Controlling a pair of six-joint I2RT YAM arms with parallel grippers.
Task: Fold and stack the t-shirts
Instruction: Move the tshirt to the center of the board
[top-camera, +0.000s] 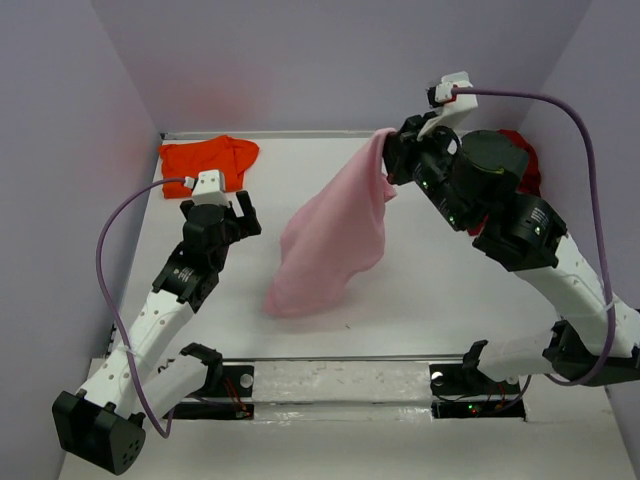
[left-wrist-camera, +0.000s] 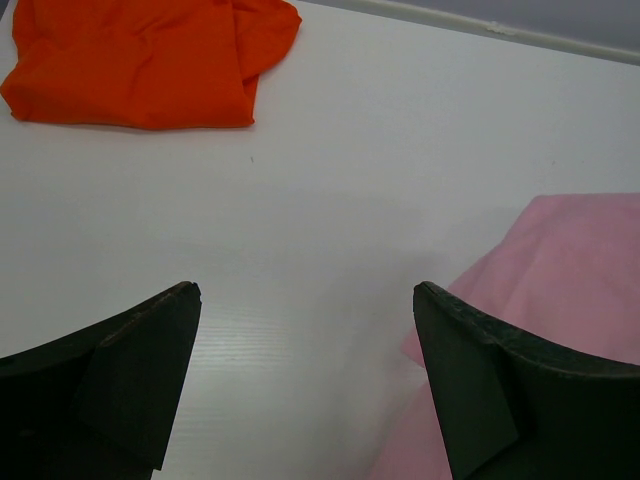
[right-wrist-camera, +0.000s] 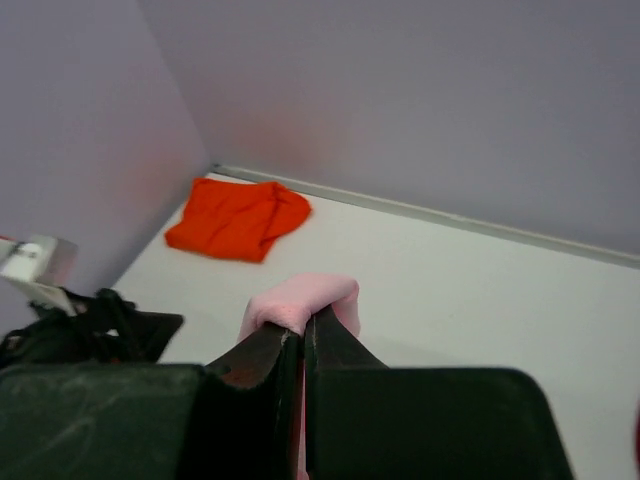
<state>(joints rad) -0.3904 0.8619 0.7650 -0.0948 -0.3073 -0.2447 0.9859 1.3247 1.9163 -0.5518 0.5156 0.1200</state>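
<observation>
The light pink t-shirt (top-camera: 335, 235) hangs from my right gripper (top-camera: 390, 155), which is shut on its top edge; its lower end rests on the white table (top-camera: 420, 290). In the right wrist view a fold of the pink t-shirt (right-wrist-camera: 300, 300) bulges over my closed right gripper (right-wrist-camera: 303, 338). The bright orange t-shirt (top-camera: 207, 161) lies folded at the far left corner, also seen as the orange t-shirt (left-wrist-camera: 140, 60). A dark red t-shirt (top-camera: 522, 165) shows partly behind the right arm. My left gripper (top-camera: 235, 212) stands open over bare table, left of the pink t-shirt (left-wrist-camera: 560, 290); left gripper (left-wrist-camera: 305, 300) holds nothing.
Lavender walls (top-camera: 330, 60) close the table in at the back and both sides. The arm bases (top-camera: 340, 385) sit along the near edge. The left arm's cable (top-camera: 110, 250) loops by the left wall.
</observation>
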